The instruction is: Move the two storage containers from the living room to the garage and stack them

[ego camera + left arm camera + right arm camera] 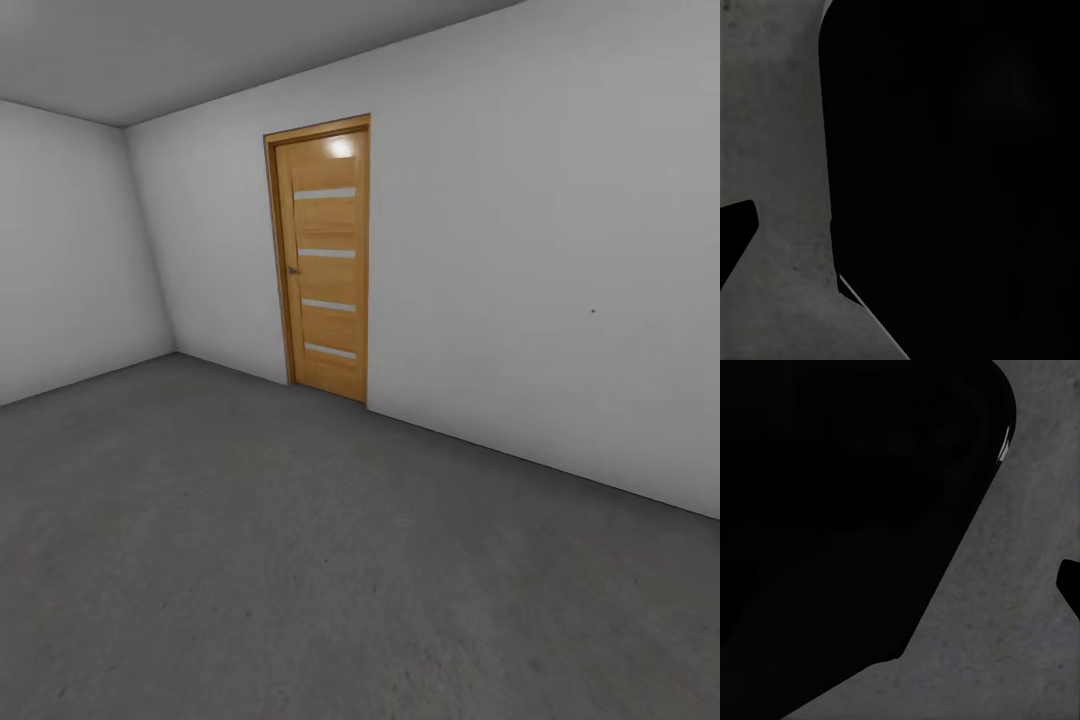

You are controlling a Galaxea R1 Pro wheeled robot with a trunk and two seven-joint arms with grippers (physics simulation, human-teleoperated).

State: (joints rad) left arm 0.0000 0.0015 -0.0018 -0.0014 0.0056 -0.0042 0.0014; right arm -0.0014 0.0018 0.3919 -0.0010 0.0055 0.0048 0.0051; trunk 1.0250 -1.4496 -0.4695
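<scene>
I am in the garage, and the two storage containers are out of view. The rough dark grey concrete floor (300, 560) spreads out ahead in the head view. In the left wrist view a large black shape (960, 180) hangs over the concrete floor (780, 150), with a small black wedge (735, 240) at the edge. The right wrist view has a similar black bulk (832, 510) above the floor (1005, 645) and a black sliver (1071, 585) at the edge. Neither wrist view lets me tell how the jaws stand.
An orange-wood door (325, 260) with four pale horizontal slits stands shut in the white wall (540, 280) ahead. Another white wall (70, 260) closes the room on the left, meeting it in a corner. Open concrete lies between me and both walls.
</scene>
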